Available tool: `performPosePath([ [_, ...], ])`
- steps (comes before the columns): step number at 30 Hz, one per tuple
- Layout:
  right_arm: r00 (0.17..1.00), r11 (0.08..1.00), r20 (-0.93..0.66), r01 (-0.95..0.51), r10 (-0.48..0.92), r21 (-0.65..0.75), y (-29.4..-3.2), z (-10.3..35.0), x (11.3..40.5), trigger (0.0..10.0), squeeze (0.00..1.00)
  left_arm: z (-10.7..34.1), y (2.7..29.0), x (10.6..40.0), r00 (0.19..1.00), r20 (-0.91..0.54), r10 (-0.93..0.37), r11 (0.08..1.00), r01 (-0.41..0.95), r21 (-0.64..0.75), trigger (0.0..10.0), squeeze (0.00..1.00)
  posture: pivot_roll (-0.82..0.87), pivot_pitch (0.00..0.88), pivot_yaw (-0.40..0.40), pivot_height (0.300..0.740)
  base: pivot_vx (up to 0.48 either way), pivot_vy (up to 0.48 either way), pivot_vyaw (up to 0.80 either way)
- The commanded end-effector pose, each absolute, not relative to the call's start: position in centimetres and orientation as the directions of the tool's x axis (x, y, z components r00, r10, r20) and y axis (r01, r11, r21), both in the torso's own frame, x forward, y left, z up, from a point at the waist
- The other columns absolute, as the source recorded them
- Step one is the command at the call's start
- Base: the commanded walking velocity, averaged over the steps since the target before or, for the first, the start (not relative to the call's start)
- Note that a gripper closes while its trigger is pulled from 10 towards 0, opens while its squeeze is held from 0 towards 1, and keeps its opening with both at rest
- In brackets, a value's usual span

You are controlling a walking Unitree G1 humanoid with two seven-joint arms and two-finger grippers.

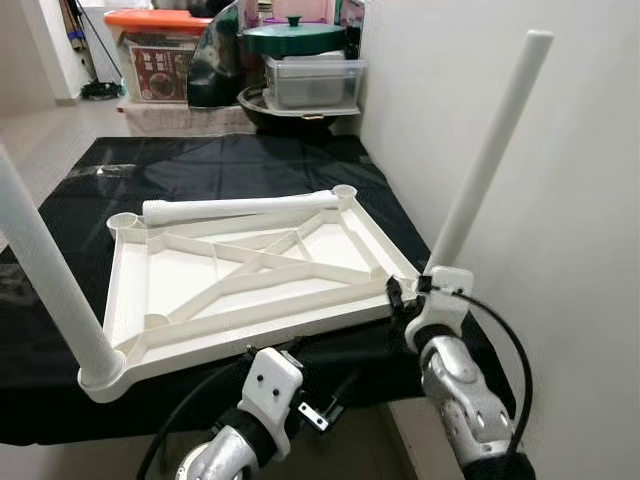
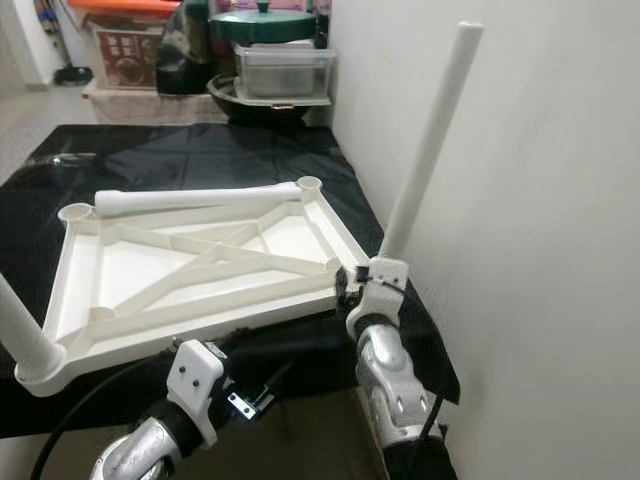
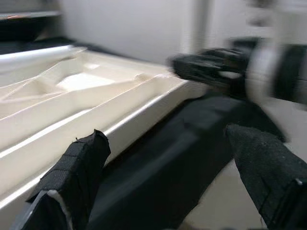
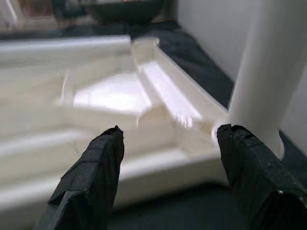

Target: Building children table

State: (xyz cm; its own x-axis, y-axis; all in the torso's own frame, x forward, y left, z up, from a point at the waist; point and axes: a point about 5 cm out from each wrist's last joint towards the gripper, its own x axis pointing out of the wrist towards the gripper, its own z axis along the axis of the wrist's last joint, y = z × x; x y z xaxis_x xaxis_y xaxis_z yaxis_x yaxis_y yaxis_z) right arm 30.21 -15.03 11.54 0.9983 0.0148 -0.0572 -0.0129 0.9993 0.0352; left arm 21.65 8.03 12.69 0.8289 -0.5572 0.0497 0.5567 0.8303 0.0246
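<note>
White tabletop panel [image 1: 250,275]: being laid underside up on black cloth [image 1: 200,165], so the corner sockets are being kept accessible. Two legs [image 1: 490,150] are being stood in the near corners; a third leg [image 1: 240,207] is being rested across the far edge. Right gripper [image 4: 168,143]: fingers open beside the near-right corner. Left gripper [image 3: 168,172]: fingers open, below the near edge.

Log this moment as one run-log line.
upturned white plastic tabletop on black cloth | two white legs upright, one lying loose | right claw open at near-right corner | left claw open
</note>
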Motion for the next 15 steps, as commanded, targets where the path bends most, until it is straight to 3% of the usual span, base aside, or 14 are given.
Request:
performPosePath([
  [1,0.999,0.999,-0.034,-0.036,0.036,-0.011,-14.9,11.6,29.7,10.0,0.0,12.0,8.3,22.0,0.848,0.003,-0.53,0.848,0.53,0.025,10.0,0.0,0.08,0.002,-0.047,0.74,0.0,0.0,0.0],
  [6,0.997,0.998,-0.06,-0.056,0.055,-0.002,-14.4,11.0,27.4,10.0,0.0,11.5,8.9,22.7,0.875,-0.042,-0.483,0.875,0.484,0.028,10.0,0.0,0.06,0.0,-0.034,0.74,0.0,0.0,0.0],
  [13,0.991,0.99,-0.044,-0.126,0.123,-0.066,-13.4,11.7,26.4,10.0,0.0,11.7,9.4,23.2,0.91,-0.046,-0.412,0.909,0.414,0.047,10.0,0.0,0.04,0.0,-0.027,0.74,0.0,0.0,0.0],
  [15,0.988,0.988,-0.046,-0.149,0.147,-0.03,-13.3,11.8,26.3,10.0,0.0,11.8,9.4,23.2,0.913,-0.047,-0.406,0.912,0.408,0.041,10.0,0.0,0.04,0.0,-0.02,0.74,0.0,0.0,0.0],
])
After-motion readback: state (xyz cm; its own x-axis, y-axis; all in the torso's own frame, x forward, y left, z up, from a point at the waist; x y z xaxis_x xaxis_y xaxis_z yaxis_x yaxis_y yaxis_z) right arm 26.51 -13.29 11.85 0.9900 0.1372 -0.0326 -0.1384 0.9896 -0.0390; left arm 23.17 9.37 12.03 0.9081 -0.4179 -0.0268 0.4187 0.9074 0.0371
